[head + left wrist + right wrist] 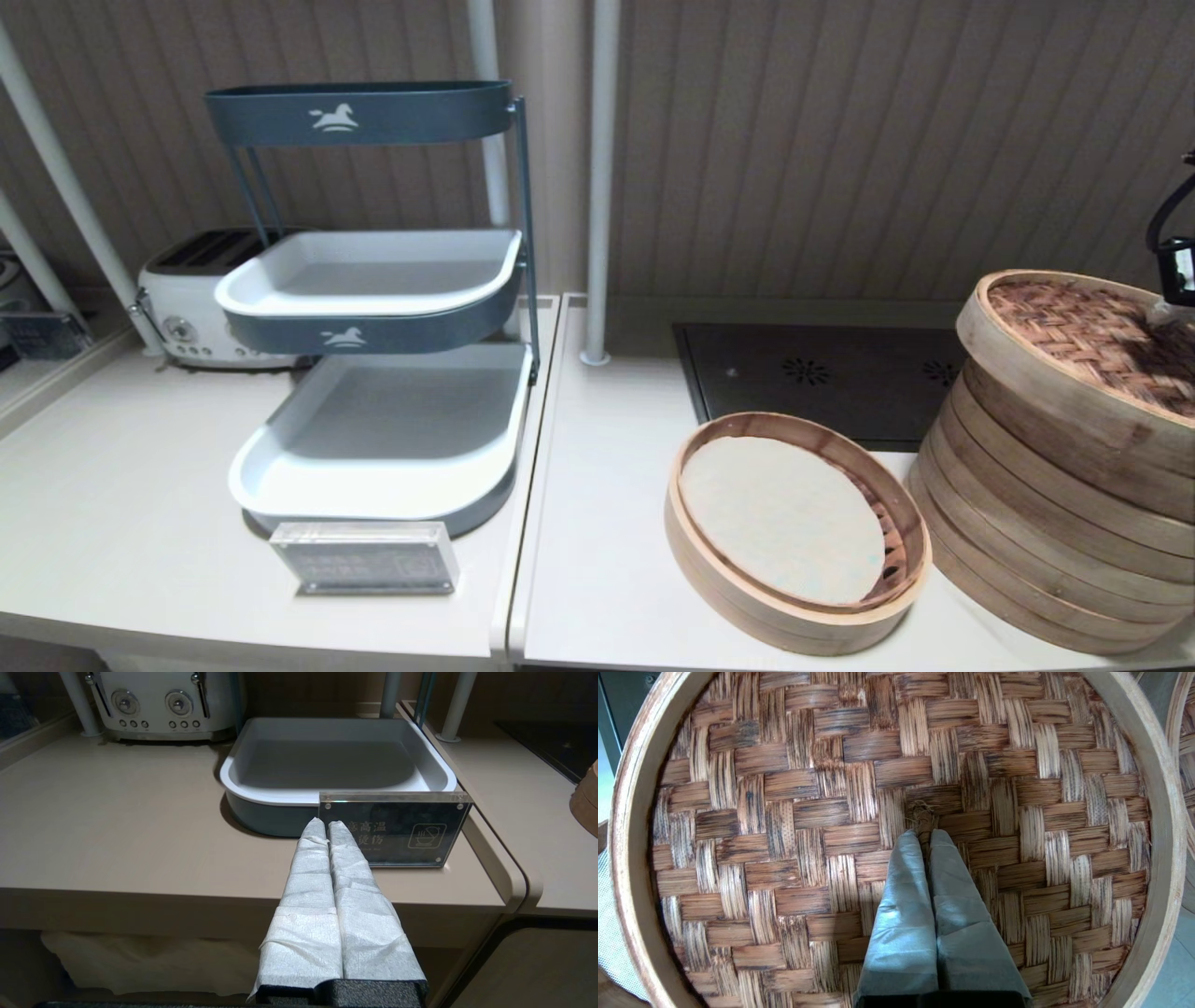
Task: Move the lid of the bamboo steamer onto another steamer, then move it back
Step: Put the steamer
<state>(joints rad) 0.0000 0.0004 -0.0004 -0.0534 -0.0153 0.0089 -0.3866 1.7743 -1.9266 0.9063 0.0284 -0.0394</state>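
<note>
The bamboo steamer lid (1074, 350), with its reddish-brown woven top and pale rim band, sits tilted on top of the tall steamer of stacked tiers (1027, 532) at the far right. I cannot tell whether it rests fully on the stack. In the right wrist view the lid (784, 826) fills the picture. My right gripper (924, 833) is shut on the thin dark loop handle (923, 815) at the lid's centre. My left gripper (327, 823) is shut and empty, parked low in front of the left counter's edge.
A low single-tier basket with a pale round liner (695, 551) lies left of the tall steamer. A black hob (822, 373) is behind it. On the left counter stand a three-tier tray rack (373, 411), an acrylic sign (364, 557) and a toaster (187, 308).
</note>
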